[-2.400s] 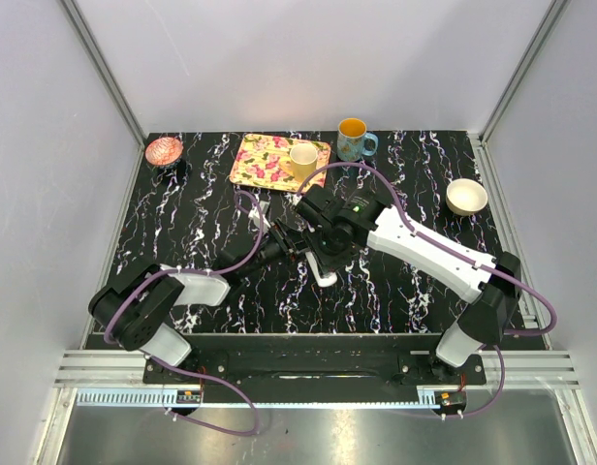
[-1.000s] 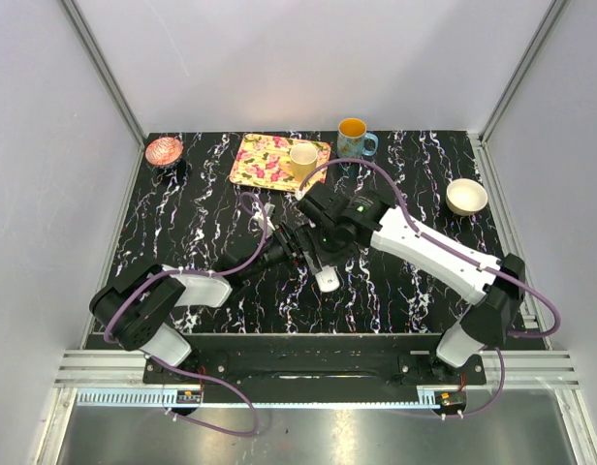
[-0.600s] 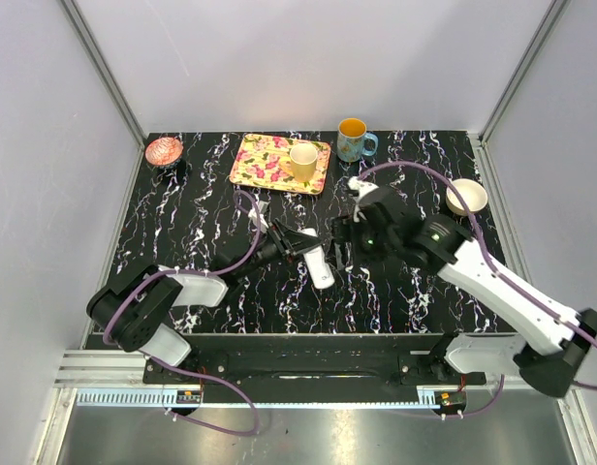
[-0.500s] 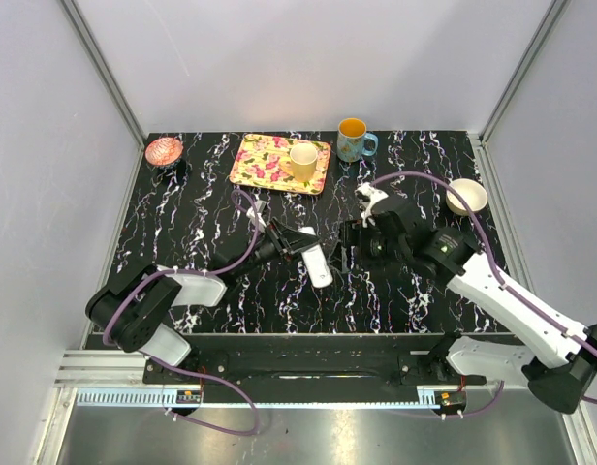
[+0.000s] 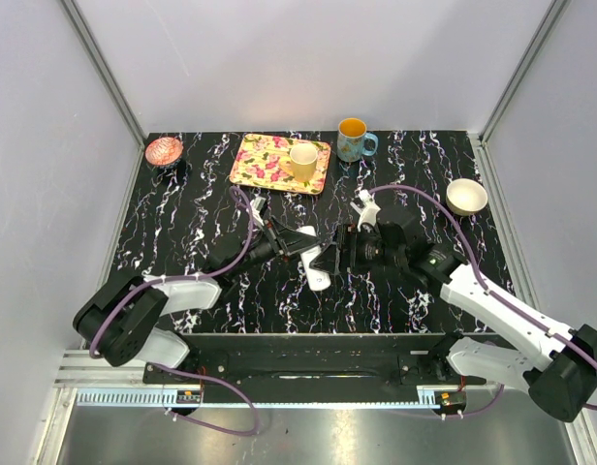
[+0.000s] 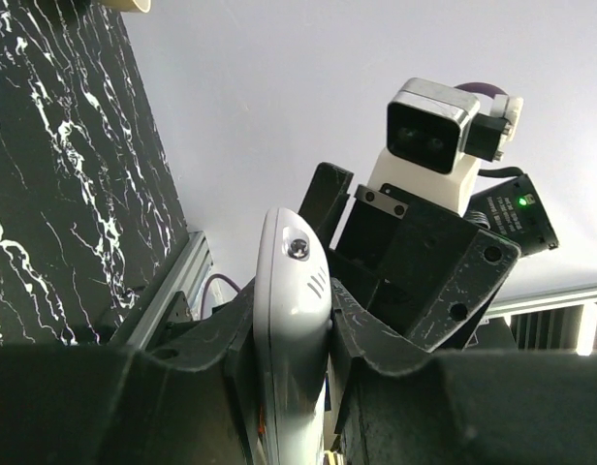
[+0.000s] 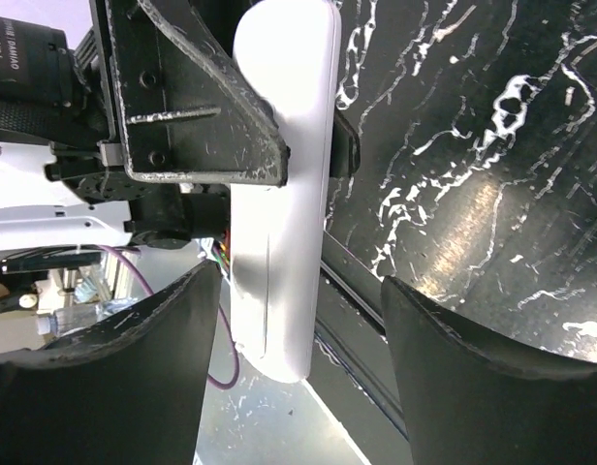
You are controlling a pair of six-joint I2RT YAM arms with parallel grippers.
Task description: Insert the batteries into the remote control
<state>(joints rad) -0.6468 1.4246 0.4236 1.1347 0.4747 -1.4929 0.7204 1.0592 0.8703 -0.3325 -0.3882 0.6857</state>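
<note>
The remote control [image 5: 317, 268] is clamped across its thickness by the closed left pincer [image 5: 306, 247], near the middle of the bench [image 5: 182, 223]. Seen from above, its long axis runs roughly from 12 to 6 o'clock. The right pincer [image 5: 339, 256], nearer and open, stands just beside it at 3 o'clock, facing it. No batteries can be made out. Bare bench is available toward 6 o'clock, and the tray [image 5: 265, 160] lies well apart at 12.
</note>
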